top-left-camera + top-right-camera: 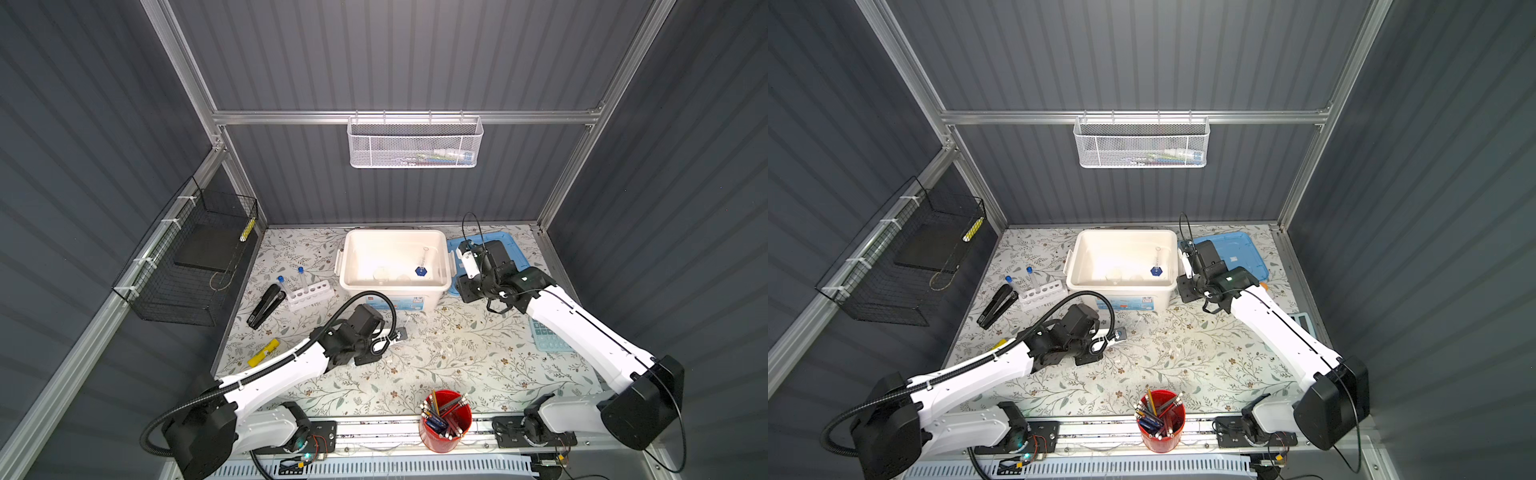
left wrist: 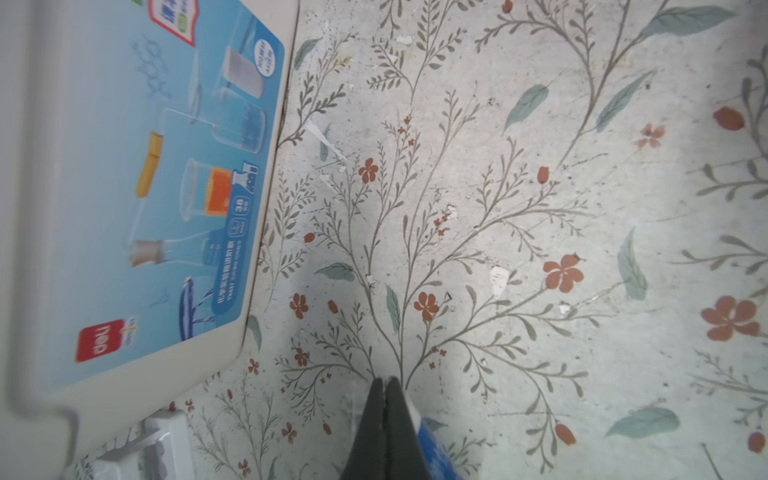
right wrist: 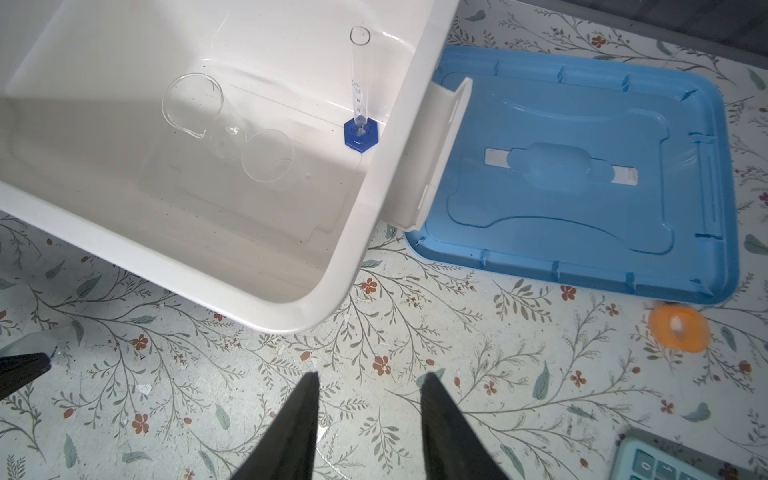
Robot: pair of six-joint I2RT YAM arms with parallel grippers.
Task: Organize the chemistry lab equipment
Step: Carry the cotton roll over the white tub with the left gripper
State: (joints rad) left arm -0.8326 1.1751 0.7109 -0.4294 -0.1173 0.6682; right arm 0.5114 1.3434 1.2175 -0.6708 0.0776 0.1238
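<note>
Bin label, left wrist view: red "deli" logo [image 2: 99, 340]; a badge reading "38"; printed beakers and flasks on pale blue; the Chinese text is too soft to read.

White plastic bin [image 1: 390, 287] sits at 12 o'clock on the table, lid off, with smooth walls and rounded corners; blue moulded lid [image 3: 582, 199] lies flat at 1 o'clock, touching the bin's side latch.

Measuring cylinder [image 3: 360, 83] stands upright in the bin's right-hand corner; slim clear tube, blue hexagonal foot, graduations "10", "8", "6" legible. Clear beaker [image 3: 193, 104] with a pour lip and a second round glass vessel [image 3: 268, 156] sit mid-bin, touching.

Two blue-capped tubes [image 1: 302, 277] stand in the white rack [image 1: 313, 294] at 10 o'clock; black stapler [image 1: 266, 305] just beside it; yellow block [image 1: 264, 352] at 8 o'clock.

Left gripper [image 2: 384, 380]: clenched, fingertips meeting, low over the floral mat [image 2: 498, 208] just in front of the bin; a clear-and-blue piece [image 2: 432, 449] shows right against the fingers; cannot tell whether it is pinched.

Right gripper [image 3: 370, 378]: released, fingers apart with nothing between them, above the mat by the bin's near right corner.

Orange ring [image 3: 679, 328] near the lid edge; pale blue calculator [image 3: 665, 461] at 3 o'clock; red cup of pencils [image 1: 446, 419] at 6 o'clock.
</note>
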